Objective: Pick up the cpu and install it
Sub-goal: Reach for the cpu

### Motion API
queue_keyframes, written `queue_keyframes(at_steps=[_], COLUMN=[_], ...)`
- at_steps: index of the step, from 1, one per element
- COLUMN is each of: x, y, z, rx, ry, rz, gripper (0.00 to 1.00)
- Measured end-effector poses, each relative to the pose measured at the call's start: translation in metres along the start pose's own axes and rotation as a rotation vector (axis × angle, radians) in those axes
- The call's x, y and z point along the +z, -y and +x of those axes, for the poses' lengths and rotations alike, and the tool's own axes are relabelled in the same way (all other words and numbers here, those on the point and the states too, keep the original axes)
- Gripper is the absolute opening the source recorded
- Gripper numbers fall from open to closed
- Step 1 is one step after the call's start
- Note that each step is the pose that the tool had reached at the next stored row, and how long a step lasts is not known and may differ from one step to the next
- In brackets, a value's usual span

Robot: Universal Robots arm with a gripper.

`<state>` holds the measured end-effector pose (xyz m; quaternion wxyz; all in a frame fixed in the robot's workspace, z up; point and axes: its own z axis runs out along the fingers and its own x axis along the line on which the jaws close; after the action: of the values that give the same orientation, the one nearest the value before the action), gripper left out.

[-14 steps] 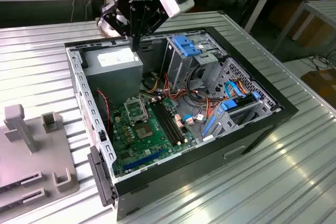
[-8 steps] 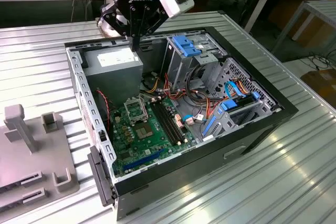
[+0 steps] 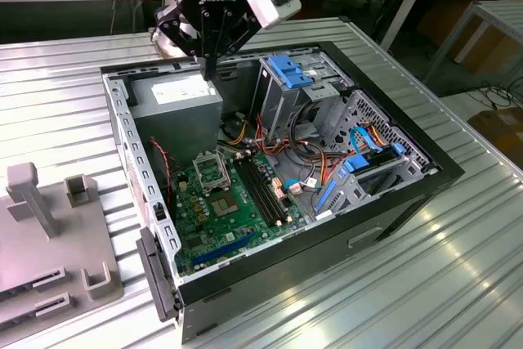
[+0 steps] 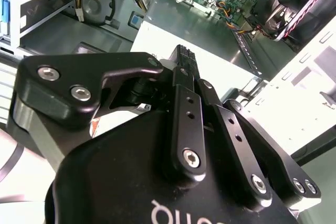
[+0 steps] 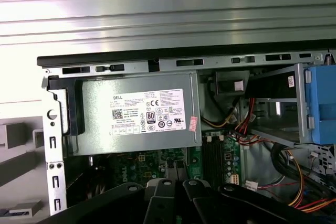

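Black, hovers over the grey power supply (image 3: 173,108) with tool (image 3: 211,63) closed together. Hangs apart from the green motherboard (image 3: 233,210).

Glossy ribbed metal for the table (image 3: 458,284). Matt black outside on the computer case (image 3: 310,267), bare grey sheet metal inside. Dull grey metal on the power supply (image 5: 94,124), with a white paper label (image 5: 149,109). Blue plastic on the drive bracket (image 3: 288,71). Matt black metal with shiny screws (image 4: 191,158) on the gripper (image 4: 185,59).
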<state>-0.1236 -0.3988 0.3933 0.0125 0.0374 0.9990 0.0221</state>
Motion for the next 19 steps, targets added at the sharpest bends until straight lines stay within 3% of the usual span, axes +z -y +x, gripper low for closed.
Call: queue_keyframes(at_steps=[19], x=[0.0], y=[0.0003], z=[0.0037], rx=[0.0], ry=[-0.0012], rz=[0.0001], gripper=[0.11])
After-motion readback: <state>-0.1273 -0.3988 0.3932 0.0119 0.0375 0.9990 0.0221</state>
